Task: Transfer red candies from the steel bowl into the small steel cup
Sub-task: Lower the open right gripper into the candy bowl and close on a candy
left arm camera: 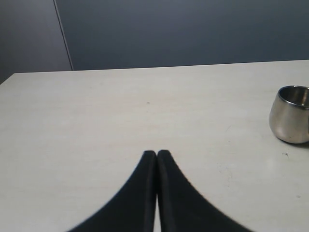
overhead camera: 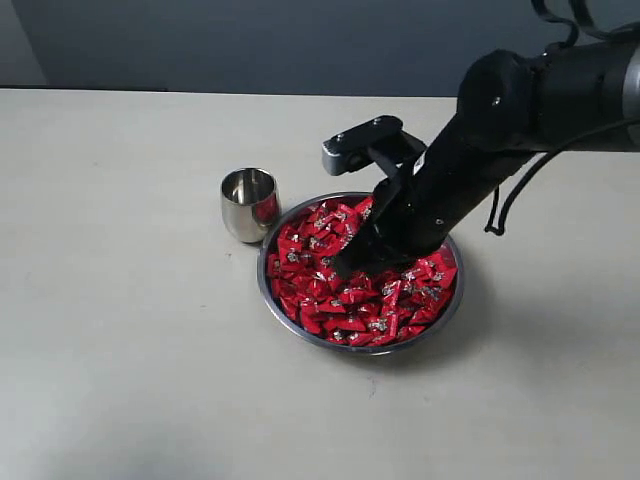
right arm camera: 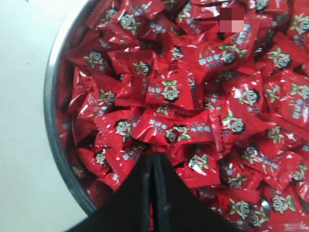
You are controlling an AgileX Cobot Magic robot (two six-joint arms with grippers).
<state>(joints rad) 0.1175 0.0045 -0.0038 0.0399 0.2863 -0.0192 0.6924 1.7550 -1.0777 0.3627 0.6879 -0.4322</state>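
Lifting now may come up empty: the right end effector, tips pinched together with nothing visibly between them, hovers above the red candies filling the steel bowl at frame centre; the small steel cup stands upper left.

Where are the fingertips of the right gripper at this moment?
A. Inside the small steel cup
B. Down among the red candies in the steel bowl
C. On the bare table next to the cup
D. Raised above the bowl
D: the right gripper, with its jaws pressed together, has its tips raised above the red candies inside the steel bowl, while the small steel cup stands beside the bowl with no gripper in it.
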